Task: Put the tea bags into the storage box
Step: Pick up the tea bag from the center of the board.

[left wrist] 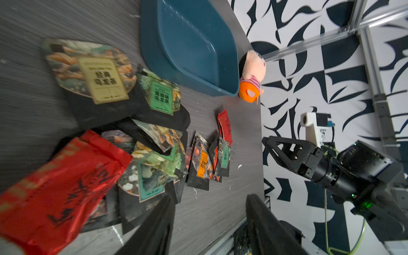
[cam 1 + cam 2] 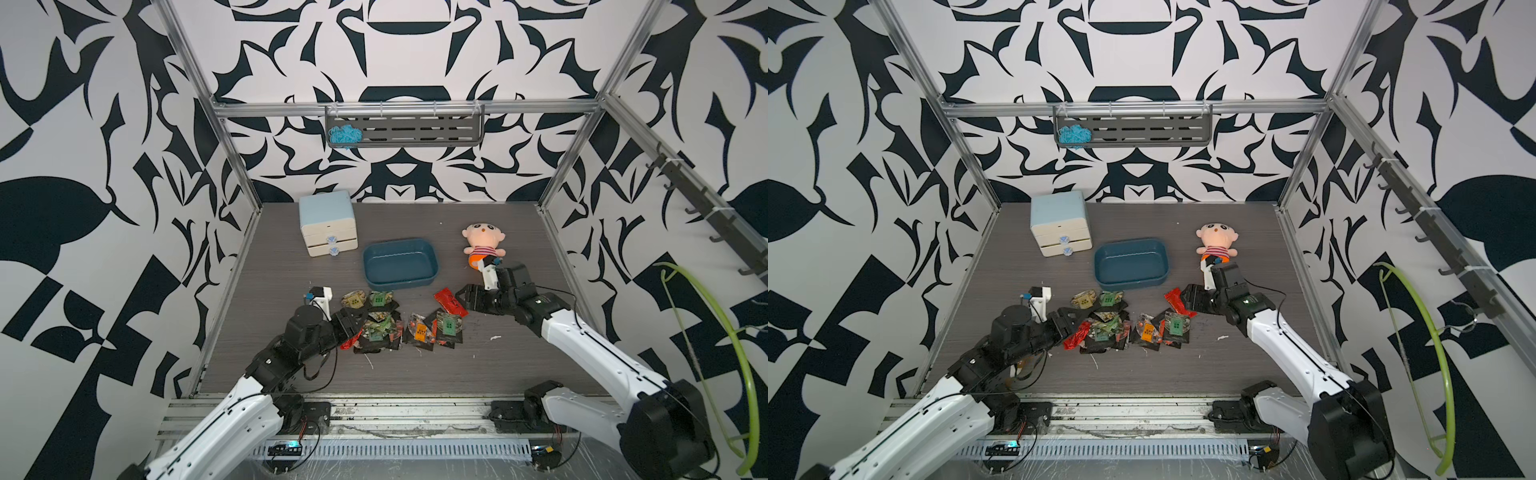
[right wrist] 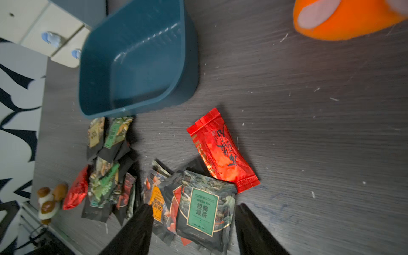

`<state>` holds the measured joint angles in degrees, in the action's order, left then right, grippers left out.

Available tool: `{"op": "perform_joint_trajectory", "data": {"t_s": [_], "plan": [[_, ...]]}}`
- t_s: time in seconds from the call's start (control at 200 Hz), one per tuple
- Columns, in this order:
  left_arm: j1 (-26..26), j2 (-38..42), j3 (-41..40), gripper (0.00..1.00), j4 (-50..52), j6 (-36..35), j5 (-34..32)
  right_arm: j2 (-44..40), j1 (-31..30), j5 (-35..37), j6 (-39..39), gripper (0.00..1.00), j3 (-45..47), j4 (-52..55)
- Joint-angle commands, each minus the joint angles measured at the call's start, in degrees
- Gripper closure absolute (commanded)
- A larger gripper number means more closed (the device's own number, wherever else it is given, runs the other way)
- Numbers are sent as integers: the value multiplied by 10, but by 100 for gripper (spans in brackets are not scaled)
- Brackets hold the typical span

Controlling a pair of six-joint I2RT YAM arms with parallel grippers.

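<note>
Several tea bags (image 2: 386, 320) (image 2: 1125, 324) lie in a loose pile on the dark table, in front of the empty teal storage box (image 2: 401, 264) (image 2: 1131, 262). My left gripper (image 2: 349, 324) (image 1: 209, 205) is at the pile's left edge, open, with only bare table between its fingers. A shiny red sachet (image 1: 61, 187) lies beside it. My right gripper (image 2: 463, 297) (image 3: 194, 209) is at the pile's right end, open. A green-label sachet (image 3: 203, 205) shows between its fingers, and another red sachet (image 3: 220, 152) lies just beyond. The fingers do not touch it.
A pale blue-and-cream drawer cabinet (image 2: 328, 224) stands left of the box at the back. A plush doll (image 2: 484, 245) lies at the back right, close behind my right wrist. A grey shelf (image 2: 403, 129) hangs on the back rail.
</note>
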<state>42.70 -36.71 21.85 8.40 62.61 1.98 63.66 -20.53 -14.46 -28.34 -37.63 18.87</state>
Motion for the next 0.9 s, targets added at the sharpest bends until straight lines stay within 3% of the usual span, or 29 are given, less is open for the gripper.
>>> {"op": "perform_joint_trajectory", "data": {"t_s": [0.0,0.08,0.21,0.345,0.575,0.895], "plan": [[78,-81,31,45,-77,9,-107,-8,-9,45,-7,40,43,-33],[125,-177,77,48,-98,-1,-128,-15,-11,57,-21,42,81,-70],[158,-331,171,49,-114,-25,-100,-1,-11,41,-29,45,124,-136],[172,-458,251,50,-117,-45,-72,44,-11,24,-28,58,134,-176],[172,-582,335,52,-108,-54,-49,57,-12,3,-28,61,147,-212],[172,-676,393,59,-77,-42,-34,64,-12,-5,-30,70,147,-213]]}}
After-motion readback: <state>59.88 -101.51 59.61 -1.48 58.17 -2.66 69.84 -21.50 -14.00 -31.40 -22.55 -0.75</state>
